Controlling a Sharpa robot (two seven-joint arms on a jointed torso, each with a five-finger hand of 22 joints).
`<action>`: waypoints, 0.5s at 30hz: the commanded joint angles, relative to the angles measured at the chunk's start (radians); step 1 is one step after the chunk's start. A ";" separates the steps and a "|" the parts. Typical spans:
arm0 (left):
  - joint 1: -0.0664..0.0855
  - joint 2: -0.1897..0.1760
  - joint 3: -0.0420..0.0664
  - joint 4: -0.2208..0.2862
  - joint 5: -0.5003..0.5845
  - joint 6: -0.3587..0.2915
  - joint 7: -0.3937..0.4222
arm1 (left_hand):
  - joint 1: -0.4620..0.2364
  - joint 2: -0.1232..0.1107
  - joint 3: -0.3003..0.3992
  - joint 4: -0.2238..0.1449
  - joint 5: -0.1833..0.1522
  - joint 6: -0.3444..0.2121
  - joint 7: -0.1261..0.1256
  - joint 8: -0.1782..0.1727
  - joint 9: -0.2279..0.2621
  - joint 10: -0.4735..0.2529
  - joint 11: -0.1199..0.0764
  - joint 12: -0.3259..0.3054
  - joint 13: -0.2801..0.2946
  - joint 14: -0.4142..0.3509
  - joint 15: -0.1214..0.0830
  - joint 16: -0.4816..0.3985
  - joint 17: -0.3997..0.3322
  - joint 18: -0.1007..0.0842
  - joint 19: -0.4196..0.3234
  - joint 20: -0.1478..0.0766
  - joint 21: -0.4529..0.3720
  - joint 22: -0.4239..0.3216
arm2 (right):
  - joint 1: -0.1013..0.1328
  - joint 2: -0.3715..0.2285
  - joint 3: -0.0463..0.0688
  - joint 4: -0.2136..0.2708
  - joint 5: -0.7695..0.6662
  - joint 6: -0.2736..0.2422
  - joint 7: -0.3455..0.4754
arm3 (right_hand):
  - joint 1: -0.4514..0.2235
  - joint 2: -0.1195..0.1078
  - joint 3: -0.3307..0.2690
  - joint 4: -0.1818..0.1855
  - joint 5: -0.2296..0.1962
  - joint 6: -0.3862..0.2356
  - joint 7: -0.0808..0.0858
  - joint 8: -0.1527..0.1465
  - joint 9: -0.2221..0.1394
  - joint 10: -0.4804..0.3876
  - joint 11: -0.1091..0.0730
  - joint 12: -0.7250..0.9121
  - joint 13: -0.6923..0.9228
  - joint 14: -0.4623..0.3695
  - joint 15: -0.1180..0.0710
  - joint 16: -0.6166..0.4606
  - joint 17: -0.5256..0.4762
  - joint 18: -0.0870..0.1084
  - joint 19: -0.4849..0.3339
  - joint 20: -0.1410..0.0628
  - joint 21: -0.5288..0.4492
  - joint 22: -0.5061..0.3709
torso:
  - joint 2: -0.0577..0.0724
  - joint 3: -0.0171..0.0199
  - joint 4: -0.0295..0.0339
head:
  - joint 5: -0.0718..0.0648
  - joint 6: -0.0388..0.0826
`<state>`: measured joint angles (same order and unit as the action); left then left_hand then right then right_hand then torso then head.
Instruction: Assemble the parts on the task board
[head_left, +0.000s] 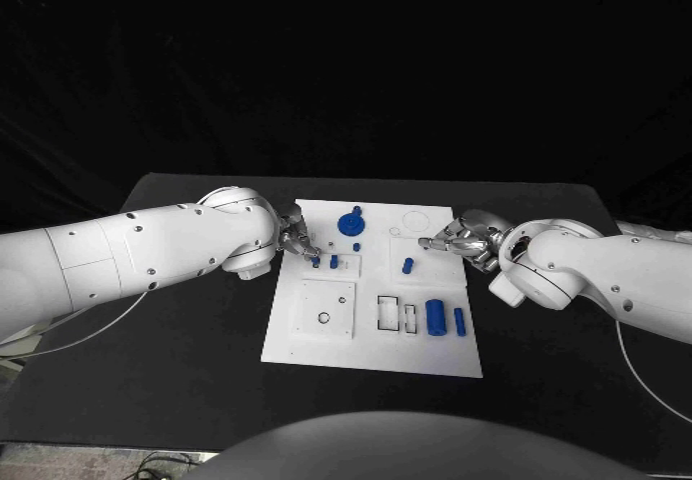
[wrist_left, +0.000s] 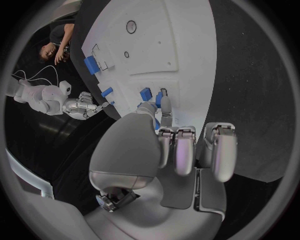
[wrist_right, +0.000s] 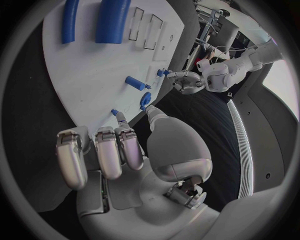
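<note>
On the black table (head_left: 188, 340), white board (head_left: 368, 350) lay flat, blue pieces (head_left: 434, 318) resting on it, left hand (head_left: 299, 243) pinched a small blue peg (head_left: 316, 262), right hand (head_left: 459, 240) pinched a tiny blue piece (wrist_right: 114, 112).

The black table (head_left: 188, 330) fills the middle of the head view, its far edge running across just above centre and its surface reaching down to the lower edge of the frame. Directly on it, at the centre of the frame, lies the white task board (head_left: 368, 350), a flat rectangular plate with its long sides running away from the camera.
</note>
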<state>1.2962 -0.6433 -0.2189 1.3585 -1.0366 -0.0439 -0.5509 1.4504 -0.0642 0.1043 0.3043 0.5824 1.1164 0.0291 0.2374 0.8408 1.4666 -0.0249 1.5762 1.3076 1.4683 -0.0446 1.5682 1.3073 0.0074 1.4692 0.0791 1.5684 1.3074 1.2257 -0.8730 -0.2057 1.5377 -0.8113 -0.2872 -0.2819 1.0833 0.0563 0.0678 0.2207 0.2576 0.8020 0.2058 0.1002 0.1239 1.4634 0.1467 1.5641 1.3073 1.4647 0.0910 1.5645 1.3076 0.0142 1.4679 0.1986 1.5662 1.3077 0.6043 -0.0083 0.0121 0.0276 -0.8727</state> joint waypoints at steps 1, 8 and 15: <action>0.000 0.002 0.000 0.001 -0.007 0.015 0.009 | 0.007 0.005 0.020 -0.017 0.001 -0.001 -0.006 0.003 0.002 0.104 -0.006 -0.005 0.263 0.103 0.005 0.003 0.263 -0.007 0.102 0.006 0.002 0.263 | -0.001 0.001 0.000 0.000 -0.009 0.012 0.008 | 0.001 0.008 -0.006 0.000 0.006 -0.005 0.018 0.006 0.001 0.107 0.008 0.007 0.263 0.106 0.007 0.006 0.263 -0.014 0.103 0.007 0.005 0.263 | -0.001 -0.0001 0.0000 | 0.000 0.000; 0.000 0.007 0.000 -0.002 -0.009 0.013 0.013 | 0.008 0.005 0.022 -0.017 -0.001 -0.001 -0.005 0.003 0.002 0.104 -0.006 -0.005 0.263 0.103 0.005 0.003 0.263 -0.007 0.102 0.006 0.002 0.263 | -0.001 0.002 0.000 0.000 -0.009 0.013 0.009 | 0.001 0.008 -0.006 0.000 0.006 -0.005 0.018 0.006 0.001 0.107 0.008 0.007 0.263 0.106 0.007 0.006 0.263 -0.014 0.103 0.007 0.005 0.263 | 0.000 -0.0005 -0.0012 | -0.001 0.000; -0.001 0.008 0.000 -0.004 -0.016 0.017 0.011 | 0.008 0.005 0.022 -0.017 -0.001 -0.001 -0.005 0.003 0.002 0.104 -0.006 -0.005 0.263 0.103 0.005 0.003 0.263 -0.007 0.102 0.006 0.002 0.263 | -0.001 0.002 0.000 0.000 -0.009 0.013 0.008 | 0.001 0.008 -0.006 0.000 0.006 -0.005 0.018 0.006 0.001 0.107 0.008 0.007 0.263 0.106 0.007 0.006 0.263 -0.014 0.103 0.007 0.005 0.263 | 0.000 0.0001 -0.0012 | -0.003 0.000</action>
<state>1.2955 -0.6369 -0.2188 1.3553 -1.0425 -0.0429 -0.5498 1.4452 -0.0593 0.1058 0.3028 0.5776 1.1148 0.0311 0.2374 0.8420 1.4664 -0.0245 1.5762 1.3076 1.4683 -0.0446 1.5682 1.3073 0.0075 1.4692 0.0791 1.5684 1.3074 1.2257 -0.8716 -0.2057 1.5370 -0.8113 -0.2871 -0.2815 1.0833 0.0563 0.0678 0.2208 0.2576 0.8020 0.2058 0.1002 0.1238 1.4634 0.1467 1.5641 1.3081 1.4647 0.0910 1.5645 1.3080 0.0142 1.4679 0.1986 1.5662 1.3075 0.6043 -0.0087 0.0108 0.0251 -0.8727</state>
